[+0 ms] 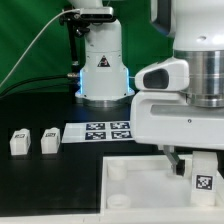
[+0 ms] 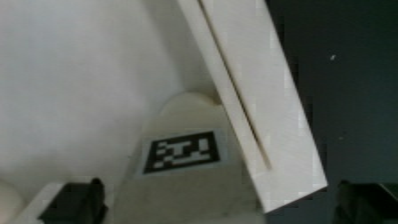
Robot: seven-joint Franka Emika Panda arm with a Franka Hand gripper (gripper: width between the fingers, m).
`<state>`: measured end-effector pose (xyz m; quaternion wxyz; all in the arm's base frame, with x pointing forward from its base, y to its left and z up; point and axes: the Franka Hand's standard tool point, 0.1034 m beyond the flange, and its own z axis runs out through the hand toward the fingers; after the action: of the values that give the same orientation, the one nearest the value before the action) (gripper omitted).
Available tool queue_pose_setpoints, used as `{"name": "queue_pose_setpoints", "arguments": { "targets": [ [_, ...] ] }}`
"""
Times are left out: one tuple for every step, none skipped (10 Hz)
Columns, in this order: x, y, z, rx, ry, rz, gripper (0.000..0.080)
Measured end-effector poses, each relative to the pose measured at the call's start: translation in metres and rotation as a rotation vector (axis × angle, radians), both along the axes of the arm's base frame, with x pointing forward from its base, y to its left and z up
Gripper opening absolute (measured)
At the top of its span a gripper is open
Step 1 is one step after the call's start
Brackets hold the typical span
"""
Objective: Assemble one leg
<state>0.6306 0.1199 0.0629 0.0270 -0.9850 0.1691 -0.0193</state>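
**A:** Where is your gripper right now?

**B:** In the exterior view you find the gripper [image 1: 192, 168] low at about four o'clock, down over the large white panel [image 1: 140, 185]. A leg [image 1: 202, 183] with its black-and-white tag sits just at the dark fingers there, at the panel's far side toward the exterior view's right.

**A:** Does it have hold of that leg?

**B:** No, it does not. In the wrist view your two dark fingertips [image 2: 75, 200] show at seven and five o'clock, set well apart, with the tagged leg [image 2: 187, 150] between them near six o'clock. The pads are not closed on it.

**A:** What else do you see in the wrist view?

**B:** The panel's raised rim [image 2: 249, 90] runs as a pale bar from twelve toward five o'clock, with the dark table [image 2: 347, 60] beyond it at three o'clock.

**A:** And the other parts?

**B:** In the exterior view, two more legs [image 1: 19, 141] lie side by side at nine o'clock on the table, well apart from the gripper. The marker board [image 1: 98, 131] lies just beside them, toward the centre, in front of the arm's base [image 1: 103, 65].
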Motion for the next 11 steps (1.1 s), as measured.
{"name": "queue_pose_setpoints", "arguments": {
  "targets": [
    [0.0, 0.001, 0.0, -0.001, -0.004, 0.036, 0.0649],
    [0.0, 0.001, 0.0, 0.0, -0.003, 0.024, 0.0649],
    [0.0, 0.0, 0.0, 0.0, -0.003, 0.024, 0.0515],
    [0.0, 0.0, 0.0, -0.001, -0.003, 0.024, 0.0378],
    [0.0, -0.003, 0.0, -0.002, 0.0, -0.002, 0.0295],
    [0.0, -0.003, -0.001, -0.002, 0.002, -0.029, 0.0295],
    [0.0, -0.004, -0.001, -0.002, 0.002, -0.028, 0.0295],
    [0.001, -0.007, -0.001, 0.002, 0.019, -0.147, 0.0295],
    [0.004, -0.01, -0.001, 0.0, 0.057, -0.304, 0.0295],
    [0.004, -0.01, -0.001, -0.001, 0.078, -0.401, 0.0295],
    [0.003, -0.011, -0.001, 0.029, 0.096, -0.607, 0.0295]
  ]
}}
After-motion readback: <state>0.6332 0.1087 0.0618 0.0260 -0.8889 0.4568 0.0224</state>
